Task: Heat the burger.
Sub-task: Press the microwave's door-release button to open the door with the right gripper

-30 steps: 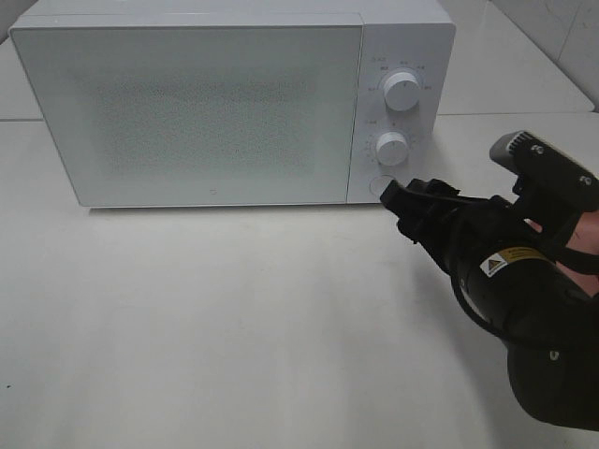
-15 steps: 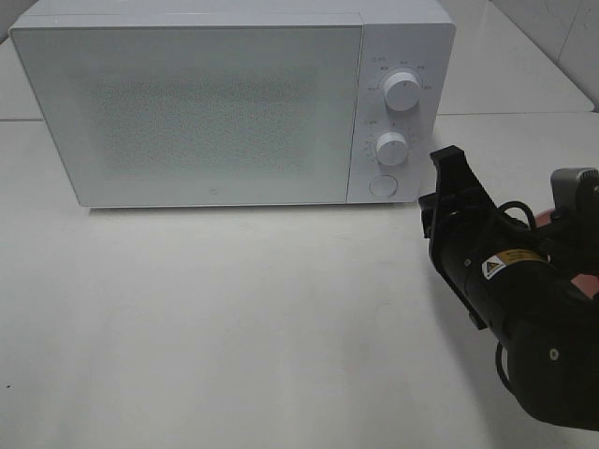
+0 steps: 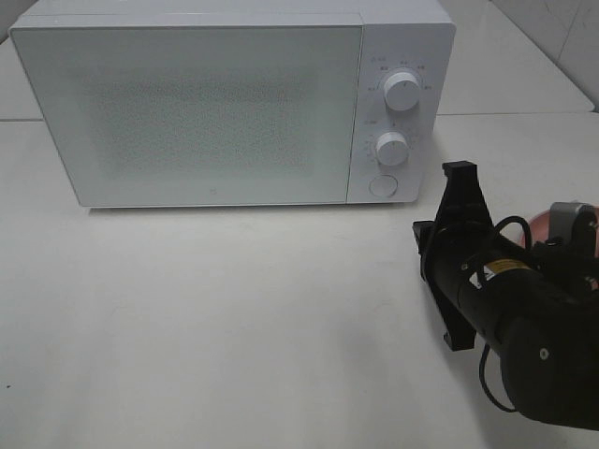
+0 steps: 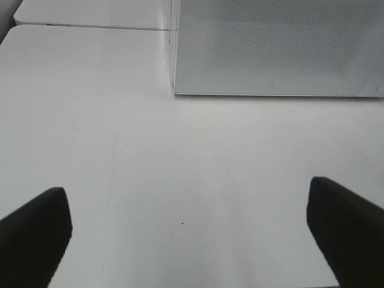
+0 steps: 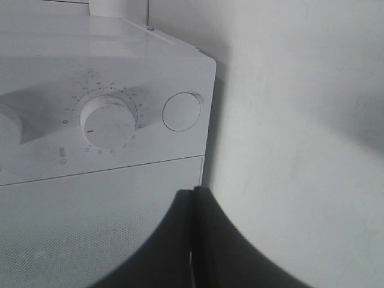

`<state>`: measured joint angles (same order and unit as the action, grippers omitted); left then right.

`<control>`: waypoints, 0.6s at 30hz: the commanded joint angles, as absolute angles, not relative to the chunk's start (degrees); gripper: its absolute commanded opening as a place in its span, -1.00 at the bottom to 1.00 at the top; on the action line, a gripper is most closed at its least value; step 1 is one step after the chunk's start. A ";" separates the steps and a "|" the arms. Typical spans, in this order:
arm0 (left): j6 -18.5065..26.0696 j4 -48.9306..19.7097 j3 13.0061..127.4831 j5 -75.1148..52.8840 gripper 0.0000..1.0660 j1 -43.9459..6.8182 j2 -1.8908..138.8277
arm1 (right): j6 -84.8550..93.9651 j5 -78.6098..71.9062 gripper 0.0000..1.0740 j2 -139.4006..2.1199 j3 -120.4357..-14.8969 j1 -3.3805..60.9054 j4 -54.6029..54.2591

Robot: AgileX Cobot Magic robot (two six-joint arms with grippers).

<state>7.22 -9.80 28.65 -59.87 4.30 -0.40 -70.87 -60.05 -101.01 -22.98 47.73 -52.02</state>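
Note:
The burger does not show in any view. The white microwave [image 3: 187, 112] stands at the back of the table with its door closed. My right gripper [image 3: 459, 174] hangs to the right of the microwave's front corner, a little away from the round door button [image 3: 381, 185], and touches nothing. In the right wrist view its fingers [image 5: 207, 240] are pressed together, shut on nothing, with the button [image 5: 181, 111] and the lower knob [image 5: 111, 123] ahead. My left gripper [image 4: 189, 207] is open over bare table in front of the microwave [image 4: 270, 48].
Two knobs [image 3: 402, 91] [image 3: 391, 148] sit on the microwave's control panel. A sliver of a pink round rim [image 3: 540, 223] shows behind the right arm at the right edge. The white table [image 3: 234, 318] stretches out in front of the microwave.
The right gripper has pulled back from the microwave's round button toward the right, turned, and closed its fingers. The microwave door stays closed. The left gripper has not changed.

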 commanded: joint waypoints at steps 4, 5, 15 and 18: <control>7.16 -10.49 28.48 -59.53 0.88 4.30 -1.43 | -72.82 -57.41 -1.00 -103.76 -26.24 44.23 -47.90; 7.16 -10.49 28.48 -59.53 0.88 4.30 -1.43 | -72.77 -57.35 -1.00 -104.45 -27.39 42.97 -46.47; 7.16 -10.49 28.48 -59.53 0.88 4.30 -1.43 | -74.20 -56.44 -1.00 -108.98 -32.31 38.67 -42.34; 7.16 -10.49 28.48 -59.53 0.88 4.30 -1.43 | -75.57 -56.04 -1.00 -110.47 -34.03 37.24 -40.91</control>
